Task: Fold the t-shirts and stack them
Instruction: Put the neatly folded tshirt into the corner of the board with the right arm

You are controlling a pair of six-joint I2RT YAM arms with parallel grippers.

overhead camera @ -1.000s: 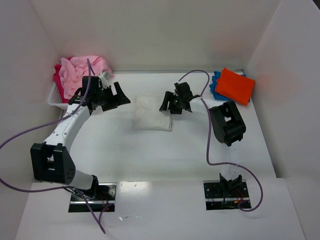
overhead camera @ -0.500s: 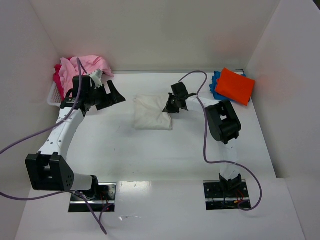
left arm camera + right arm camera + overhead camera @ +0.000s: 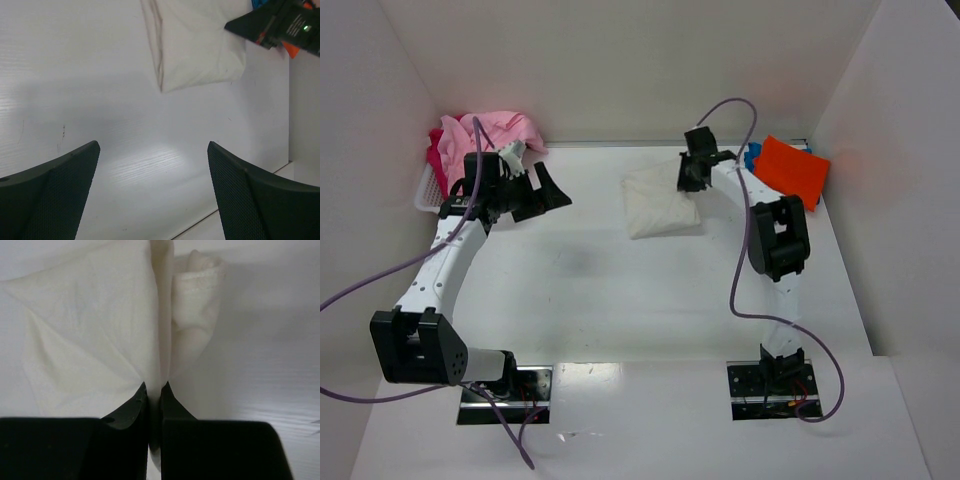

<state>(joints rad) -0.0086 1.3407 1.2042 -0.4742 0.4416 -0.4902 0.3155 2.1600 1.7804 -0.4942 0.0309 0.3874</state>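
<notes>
A folded cream-white t-shirt (image 3: 658,207) lies at the back middle of the table, and it also shows in the left wrist view (image 3: 195,45). My right gripper (image 3: 694,178) is shut on its right edge; in the right wrist view the cloth (image 3: 90,330) bunches up between the closed jaws (image 3: 154,386). An orange t-shirt (image 3: 790,171) rests folded on a blue one (image 3: 751,160) at the back right. Pink (image 3: 485,133) and red-magenta (image 3: 437,165) t-shirts are heaped in the basket. My left gripper (image 3: 542,190) stands open and holds nothing, over bare table (image 3: 152,146).
The white slotted basket (image 3: 428,197) sits in the back left corner, just behind my left arm. White walls close in the table at the back and on both sides. Purple cables loop from both arms.
My right gripper shut on the cream-white t-shirt's edge and dragged it back and to the right, towards the orange stack. The left arm drew slightly left, then held still, open.
</notes>
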